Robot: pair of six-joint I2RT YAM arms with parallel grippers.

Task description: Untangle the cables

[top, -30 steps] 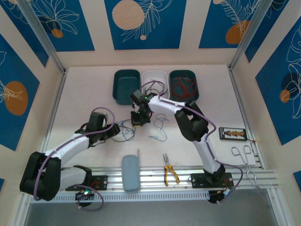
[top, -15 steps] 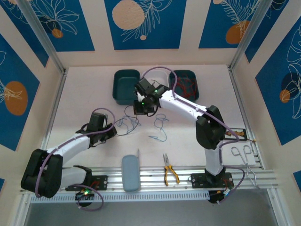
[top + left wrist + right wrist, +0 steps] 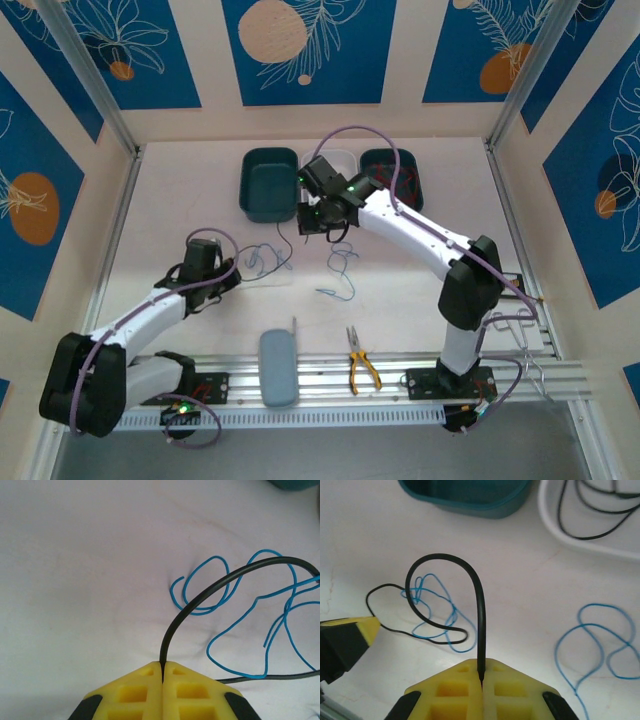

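Black cable (image 3: 480, 630) is arching above light blue cables (image 3: 422, 594) lying on the table (image 3: 75, 580) | left gripper (image 3: 162, 665) jaws are pinching it | right gripper (image 3: 481, 674) jaws are pinching it

White table (image 3: 200, 200), three bins along the far side: teal (image 3: 269, 184), white (image 3: 337, 158), teal (image 3: 398, 164). Mid-table there's loose light blue cables (image 3: 341, 265) and a black cable (image 3: 479, 605). Near edge: grey case (image 3: 279, 367), yellow-handled pliers (image 3: 361, 368).

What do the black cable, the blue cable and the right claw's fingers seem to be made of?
Black cable: probably rubbery plastic-sheathed wire; smooth, faint sheen, springy arc. Blue cable: likely thinner plastic-coated wire; glossy, loose loops. Right claw fingers: apparently moulded yellow plastic, matte, with square recesses.
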